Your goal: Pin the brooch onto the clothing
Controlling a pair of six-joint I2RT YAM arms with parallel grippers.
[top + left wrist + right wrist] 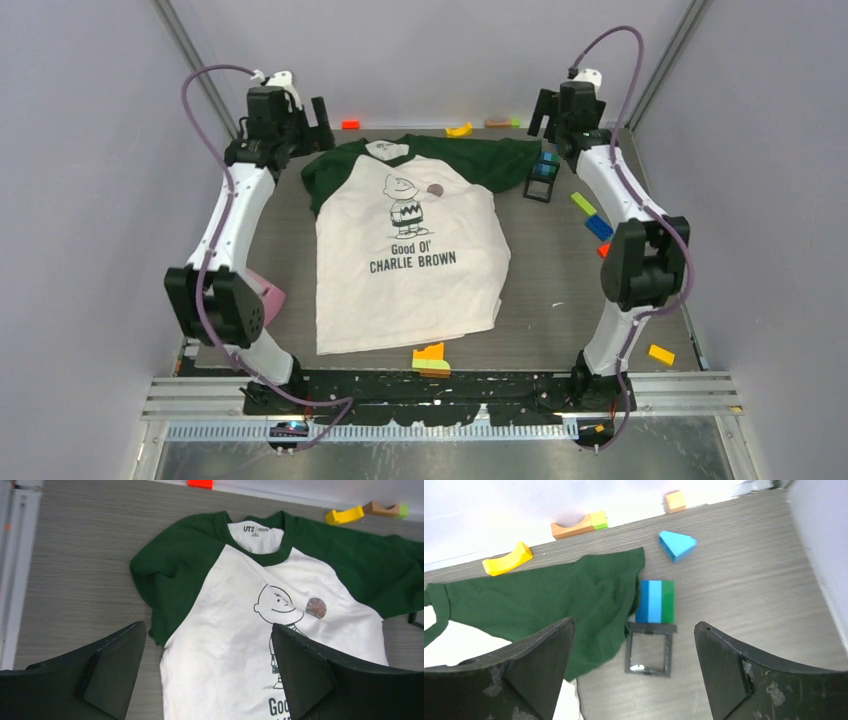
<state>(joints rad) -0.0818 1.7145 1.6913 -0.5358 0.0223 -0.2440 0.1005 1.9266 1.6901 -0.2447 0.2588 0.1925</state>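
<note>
Left fingers (112, 672) spread, right fingers (536, 672) spread, brooch (316, 607) on shirt (225, 630) beyond left pair

The T-shirt (410, 280) lies spread flat, front side up, in the middle of the top view, with its collar toward the upper edge. It is white with dark green sleeves and collar, a cartoon boy print and black "Good Ol' CHARLIE BROWN" text. The brooch (316, 607), a small round pinkish-brown disc, sits on the white chest, just right of the boy's head.

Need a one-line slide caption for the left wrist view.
Left gripper, jaws open, above a white T-shirt with green sleeves; a small round brooch sits beside the head of the printed boy.
</note>
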